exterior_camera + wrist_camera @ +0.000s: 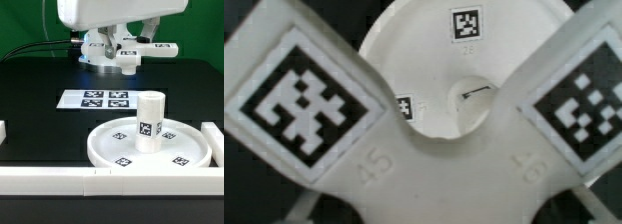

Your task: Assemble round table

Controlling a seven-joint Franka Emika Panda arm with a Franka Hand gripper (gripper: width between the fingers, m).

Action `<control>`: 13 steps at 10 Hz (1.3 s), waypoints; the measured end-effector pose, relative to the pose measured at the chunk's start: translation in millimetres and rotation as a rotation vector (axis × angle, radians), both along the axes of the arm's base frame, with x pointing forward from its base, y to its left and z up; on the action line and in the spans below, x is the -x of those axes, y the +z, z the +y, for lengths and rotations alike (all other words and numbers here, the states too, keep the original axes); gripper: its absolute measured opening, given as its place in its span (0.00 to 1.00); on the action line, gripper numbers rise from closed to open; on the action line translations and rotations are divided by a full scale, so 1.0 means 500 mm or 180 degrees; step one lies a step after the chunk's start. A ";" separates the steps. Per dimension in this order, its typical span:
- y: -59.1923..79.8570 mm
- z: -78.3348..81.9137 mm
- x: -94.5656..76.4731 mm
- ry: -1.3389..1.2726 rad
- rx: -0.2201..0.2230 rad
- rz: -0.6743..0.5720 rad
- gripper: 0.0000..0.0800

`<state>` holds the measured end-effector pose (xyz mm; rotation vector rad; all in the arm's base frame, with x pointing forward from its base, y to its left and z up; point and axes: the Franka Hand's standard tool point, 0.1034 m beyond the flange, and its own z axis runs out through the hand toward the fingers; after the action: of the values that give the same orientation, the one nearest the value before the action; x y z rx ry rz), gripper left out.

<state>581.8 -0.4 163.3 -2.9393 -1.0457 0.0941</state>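
Note:
The round table's white disc (185, 150), with a raised rim and small square tags, lies at the front of the exterior view's right. The tagged white cylindrical post (149, 122) stands upright on its centre. My gripper (126, 60) is raised at the back, well away from the disc, and is shut on a white winged part with square tags (130, 52). In the wrist view that part (420, 170) fills the picture, with large tags on both wings and a curved notch between them. My gripper (438, 208) grips its middle; the fingertips are mostly hidden.
The marker board (100, 99) lies flat on the black table between my gripper and the disc. White border rails run along the front (60, 180), the exterior view's right (213, 140) and left edge (3, 130). A green backdrop stands behind.

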 end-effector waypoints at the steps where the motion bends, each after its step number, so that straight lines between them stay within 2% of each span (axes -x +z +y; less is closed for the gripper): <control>1: -0.003 0.000 0.001 -0.0006 -0.0003 -0.0067 0.56; 2: -0.016 0.005 0.020 -0.0031 -0.0006 -0.0143 0.56; 3: -0.023 0.024 0.030 -0.0079 -0.0015 -0.0112 0.56; 5: -0.033 0.050 0.030 -0.0034 -0.0035 -0.0089 0.56; 7: -0.045 0.052 0.034 -0.0024 -0.0035 -0.0056 0.56; 10: -0.046 0.053 0.035 -0.0022 -0.0031 -0.0056 0.56; 13: -0.056 0.067 0.028 0.0009 -0.0042 -0.0046 0.56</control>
<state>568.0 33.2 135.4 -2.9312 -1.0483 0.0657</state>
